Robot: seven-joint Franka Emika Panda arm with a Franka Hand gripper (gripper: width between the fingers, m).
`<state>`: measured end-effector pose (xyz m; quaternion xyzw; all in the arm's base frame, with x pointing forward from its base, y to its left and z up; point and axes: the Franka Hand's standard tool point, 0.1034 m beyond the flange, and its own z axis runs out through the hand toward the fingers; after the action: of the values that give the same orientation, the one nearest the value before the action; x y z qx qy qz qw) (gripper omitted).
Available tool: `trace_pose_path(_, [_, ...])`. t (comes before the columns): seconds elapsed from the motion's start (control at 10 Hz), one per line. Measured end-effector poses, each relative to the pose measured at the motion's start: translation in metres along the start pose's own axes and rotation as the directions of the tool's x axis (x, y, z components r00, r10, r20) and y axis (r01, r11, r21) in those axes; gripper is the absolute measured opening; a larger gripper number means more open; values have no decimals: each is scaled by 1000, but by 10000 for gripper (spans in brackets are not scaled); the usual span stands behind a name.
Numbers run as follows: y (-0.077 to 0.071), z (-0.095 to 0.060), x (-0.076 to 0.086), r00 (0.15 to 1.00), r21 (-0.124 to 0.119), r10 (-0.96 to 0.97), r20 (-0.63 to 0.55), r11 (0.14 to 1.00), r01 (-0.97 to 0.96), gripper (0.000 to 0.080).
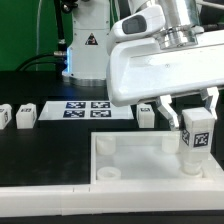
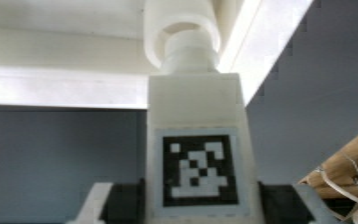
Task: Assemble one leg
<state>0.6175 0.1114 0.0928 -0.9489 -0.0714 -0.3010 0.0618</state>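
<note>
The gripper [image 1: 193, 120] is clamped on the leg [image 1: 197, 140] at the middle right of the exterior view, holding it upright, long axis vertical, over the right-hand corner of the white tray-like top [image 1: 140, 182] on the table [image 1: 40, 150]. In the wrist view its pin end lines up with a round corner socket [image 2: 190, 30] straight beyond it — whether it has entered, I cannot tell. The top holds nothing else — spare legs [image 1: 26, 115] stand near the marker board [image 1: 85, 108].

Count: 4 legs: leg one [image 1: 4, 117], leg two [image 1: 26, 115], leg three [image 1: 146, 117], leg four [image 1: 196, 136]. 1 white tray-like piece [image 1: 130, 165]. 1 marker board [image 1: 88, 108], 4 tags.
</note>
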Motion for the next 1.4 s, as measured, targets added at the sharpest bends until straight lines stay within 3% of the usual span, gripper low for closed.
trace_pose_path(0.4, [2, 5, -12, 1000, 0, 5, 18, 1000, -5, 294])
trace_pose_path(0.8, [2, 9, -12, 1000, -1, 7, 11, 1000, -7, 294])
trace_pose_path(0.9, [2, 10, -15, 1000, 2, 7, 25, 1000, -7, 359])
trace_pose_path(1.0, [2, 10, -15, 1000, 2, 7, 26, 1000, -7, 494])
trace_pose_path(1.1, [2, 10, -15, 1000, 2, 7, 26, 1000, -7, 494])
trace_pose_path(1.2, [2, 10, -16, 1000, 2, 8, 27, 1000, -8, 616])
trace_pose_path(1.4, [2, 11, -16, 1000, 2, 8, 28, 1000, -8, 639])
